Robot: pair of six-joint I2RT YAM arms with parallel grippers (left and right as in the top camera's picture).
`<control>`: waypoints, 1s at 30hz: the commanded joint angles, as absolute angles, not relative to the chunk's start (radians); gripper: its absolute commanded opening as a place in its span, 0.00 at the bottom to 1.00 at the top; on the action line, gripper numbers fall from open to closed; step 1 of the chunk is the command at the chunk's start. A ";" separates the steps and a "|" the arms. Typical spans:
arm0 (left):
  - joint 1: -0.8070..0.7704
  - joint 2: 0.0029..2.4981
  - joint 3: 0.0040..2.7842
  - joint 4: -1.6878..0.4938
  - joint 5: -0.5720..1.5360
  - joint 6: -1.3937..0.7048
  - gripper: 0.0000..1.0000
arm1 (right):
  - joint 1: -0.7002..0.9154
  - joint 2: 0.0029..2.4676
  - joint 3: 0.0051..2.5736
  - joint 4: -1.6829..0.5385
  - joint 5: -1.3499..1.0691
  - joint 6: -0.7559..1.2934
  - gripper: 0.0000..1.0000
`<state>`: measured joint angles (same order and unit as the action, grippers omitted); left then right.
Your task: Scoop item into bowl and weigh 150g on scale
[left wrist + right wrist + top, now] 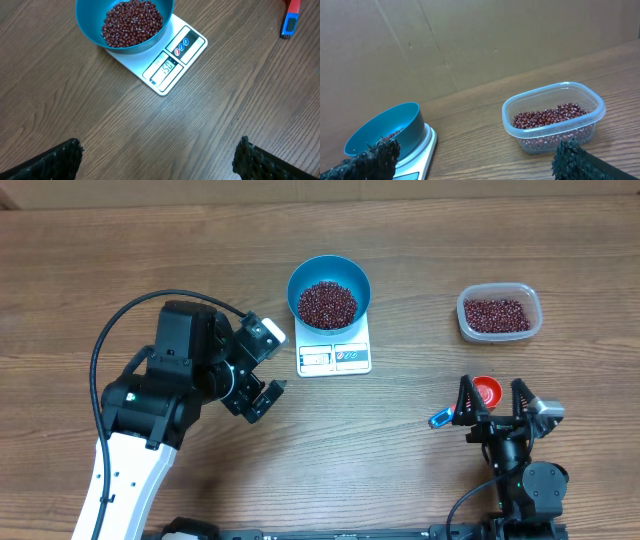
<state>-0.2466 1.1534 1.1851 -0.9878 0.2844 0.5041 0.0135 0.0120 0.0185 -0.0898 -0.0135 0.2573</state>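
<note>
- two grippers, both with jaws wide apart and holding nothing: left gripper [275, 365] over bare table just near-left of the scale [335, 358], right gripper [490, 383] at the near right, with the red scoop [487, 390] lying between its fingers in the overhead view.
- beans [328, 304] heaped in the bowl [330, 266], bowl sitting on the far part of the scale, display clear of the bowl at the near edge.
- more beans in the tub [537, 315], far right, well apart from the scale.
- display [169, 66] seemingly at about the target, though digits too small to trust fully.
- likely step: confirming the weight, not scooping more.
- to do it well: keep both arms off scale and bowl, no nudging the table, wait for a steady figure.
- if short, add from the tub in small, part-filled scoops, tipping slowly over the bowl's middle; if over, lift a few out rather than tilting the bowl.
- watch for stray beans landing on the scale beside the bowl.
</note>
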 commanded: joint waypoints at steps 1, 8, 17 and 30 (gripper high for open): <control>-0.242 1.157 1.207 -0.988 0.284 0.493 1.00 | 0.010 0.003 0.008 -0.084 -0.004 0.250 1.00; -0.242 1.157 1.207 -0.988 0.284 0.493 1.00 | 0.010 0.003 0.008 -0.084 -0.004 0.250 1.00; -0.236 1.134 1.207 -0.991 0.281 0.493 1.00 | 0.010 0.003 0.008 -0.084 -0.004 0.250 1.00; -0.171 0.760 1.067 -0.985 0.306 0.492 1.00 | 0.010 0.003 0.008 -0.084 -0.004 0.250 1.00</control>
